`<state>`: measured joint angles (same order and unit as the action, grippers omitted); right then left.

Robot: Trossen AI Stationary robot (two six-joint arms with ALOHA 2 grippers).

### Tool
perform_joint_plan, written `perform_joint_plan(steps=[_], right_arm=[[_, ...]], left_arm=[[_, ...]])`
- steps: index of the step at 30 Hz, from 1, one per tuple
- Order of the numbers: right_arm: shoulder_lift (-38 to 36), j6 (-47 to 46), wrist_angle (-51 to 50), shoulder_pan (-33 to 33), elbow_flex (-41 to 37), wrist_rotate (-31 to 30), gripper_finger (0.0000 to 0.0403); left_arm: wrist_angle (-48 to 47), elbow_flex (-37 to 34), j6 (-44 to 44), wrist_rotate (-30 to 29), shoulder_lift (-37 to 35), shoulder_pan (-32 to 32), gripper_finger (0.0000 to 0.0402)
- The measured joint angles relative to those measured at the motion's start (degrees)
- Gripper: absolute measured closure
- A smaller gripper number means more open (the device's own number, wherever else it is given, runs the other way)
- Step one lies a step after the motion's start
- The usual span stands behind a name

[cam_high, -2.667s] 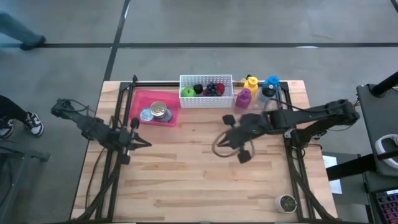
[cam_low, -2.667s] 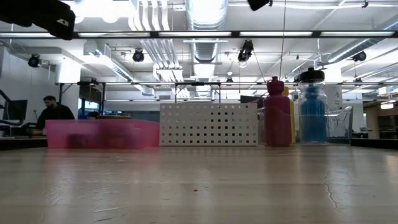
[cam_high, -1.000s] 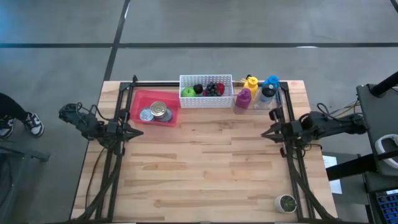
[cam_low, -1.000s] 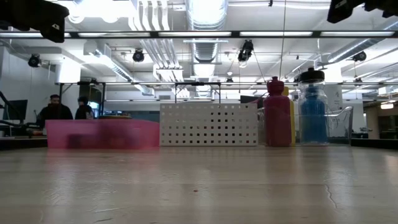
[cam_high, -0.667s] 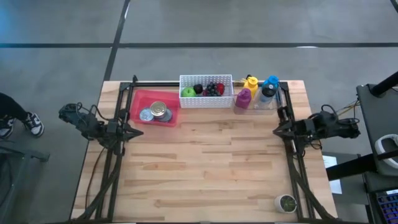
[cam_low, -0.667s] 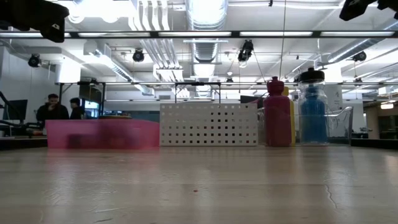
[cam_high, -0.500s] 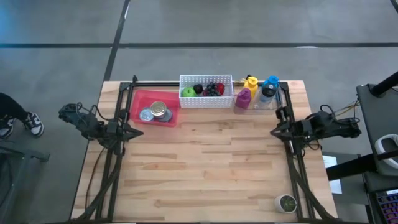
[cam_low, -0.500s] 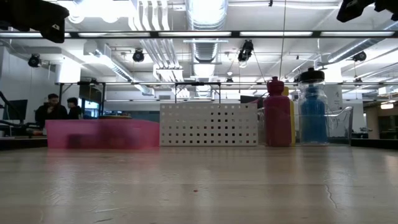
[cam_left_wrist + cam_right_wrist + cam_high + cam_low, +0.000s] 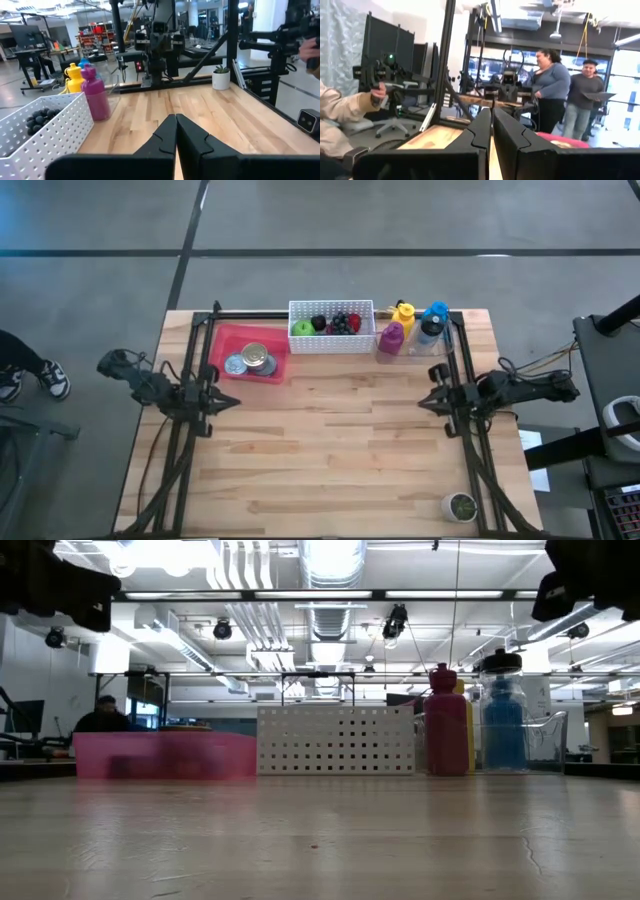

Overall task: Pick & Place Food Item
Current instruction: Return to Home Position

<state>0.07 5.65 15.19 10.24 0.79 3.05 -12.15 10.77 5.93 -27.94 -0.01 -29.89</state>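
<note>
Left gripper (image 9: 233, 402) over the table's left edge, fingers pressed together, empty, pink bin (image 9: 226, 339) with cans (image 9: 250, 361), white bin (image 9: 330, 346) holding green apple (image 9: 302, 328) and black grapes (image 9: 341, 323), purple water bottle (image 9: 391, 337) just beside it, right gripper (image 9: 423, 401) over the right edge, fingers together, empty.

A robotics lab in an open industrial hall: bare ducts (image 9: 325, 560) and strip lights (image 9: 300, 595) run overhead, and the floor (image 9: 400, 220) is grey concrete. Beyond the left claw (image 9: 175, 119) stand racks (image 9: 95, 36) and a desk (image 9: 30, 52); past the right claw (image 9: 491, 112), dark screens (image 9: 390, 52) and people (image 9: 552, 87).
</note>
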Motion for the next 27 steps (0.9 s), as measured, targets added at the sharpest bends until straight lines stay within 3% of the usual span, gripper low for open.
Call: perform_joint_plan(steps=[9,27], right_arm=[[0.8,-0.81,-1.38,-0.02,-0.28,-0.33,0.039],[0.8,-1.08,-8.01,-0.02,-0.28,-0.22,0.039]], left_arm=[[5.75,-7.17,-3.61,0.02,0.07,0.02,0.0392],[6.59,-7.46,-4.69,-2.97,0.35,0.02,0.0392]])
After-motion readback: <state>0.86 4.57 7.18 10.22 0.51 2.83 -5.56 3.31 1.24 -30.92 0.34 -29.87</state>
